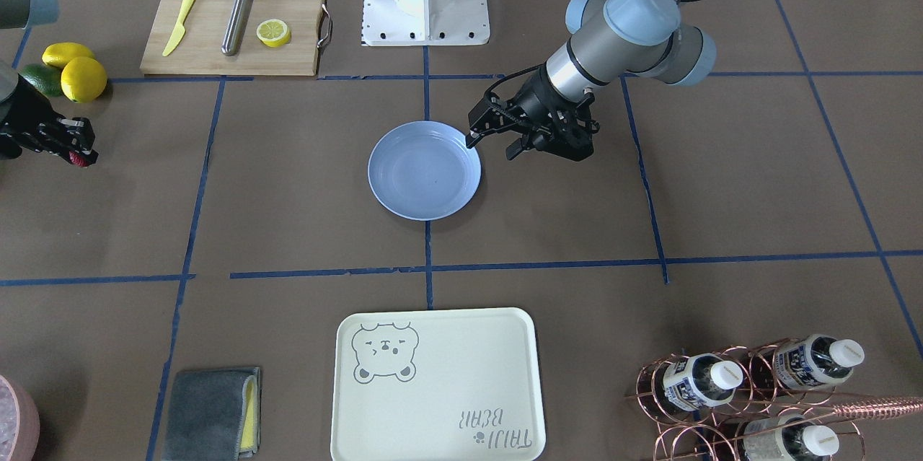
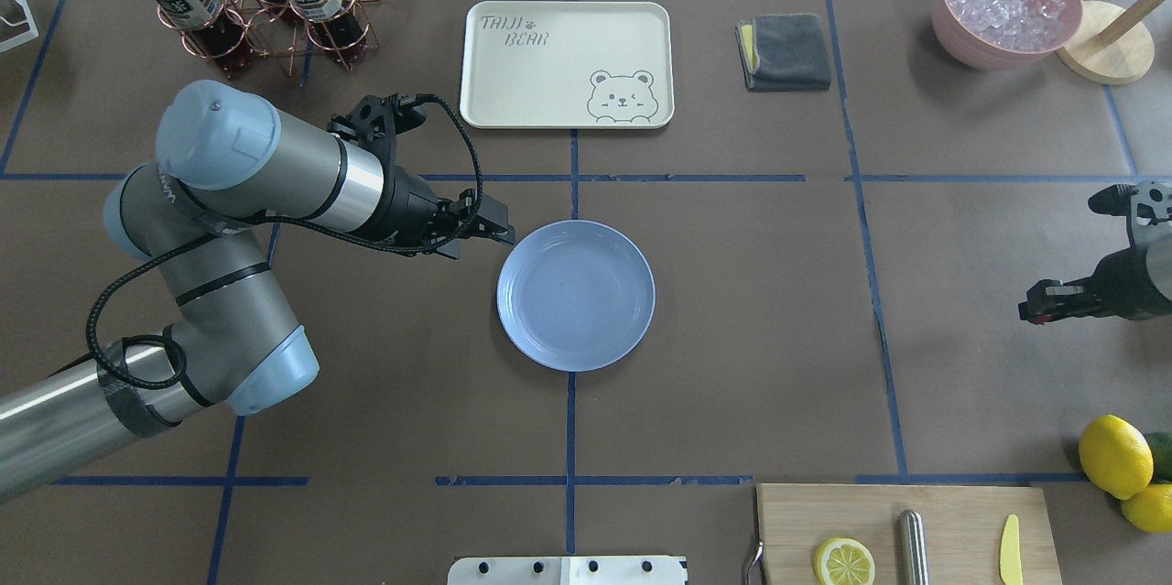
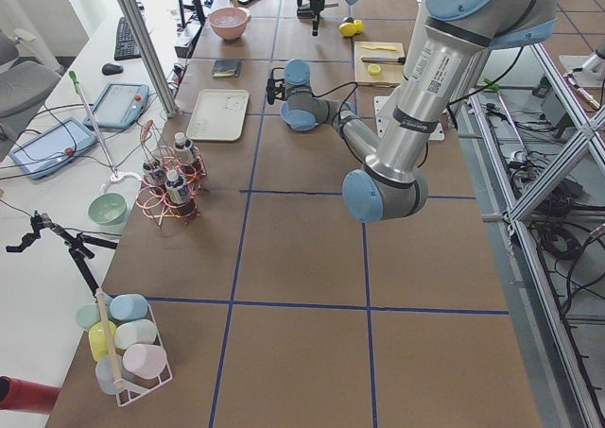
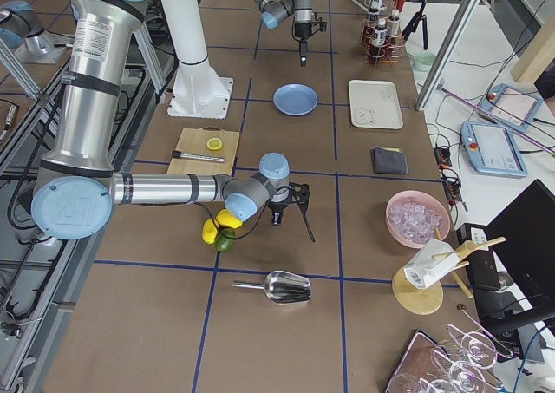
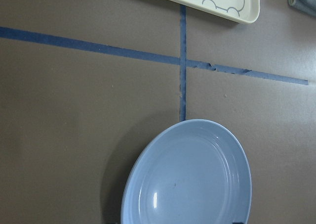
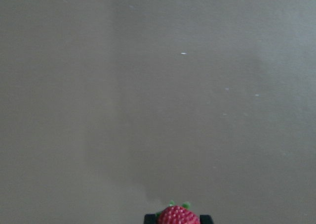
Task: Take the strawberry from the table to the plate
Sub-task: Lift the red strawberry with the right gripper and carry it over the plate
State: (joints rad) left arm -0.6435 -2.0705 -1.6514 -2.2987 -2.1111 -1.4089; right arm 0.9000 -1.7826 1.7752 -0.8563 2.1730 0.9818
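Observation:
The strawberry (image 6: 177,217), small and dark red, is pinched between the fingers of my right gripper (image 1: 81,151), which is shut on it. It also shows as a red bit at the tips in the front-facing view (image 1: 78,159). That gripper hovers over the brown table (image 1: 303,179) near the view's left edge, far from the plate. The light blue plate (image 1: 424,170) sits bare at the table's centre, and in the left wrist view (image 5: 187,177) too. My left gripper (image 1: 493,147) hangs open just beside the plate's rim, holding nothing.
Two lemons (image 1: 83,78) and an avocado (image 1: 40,78) lie close behind the right gripper. A cutting board (image 1: 296,28) carries a knife, a metal rod and a lemon half. A cream tray (image 1: 433,382), a grey cloth (image 1: 213,414) and a bottle rack (image 1: 750,389) stand along the far side.

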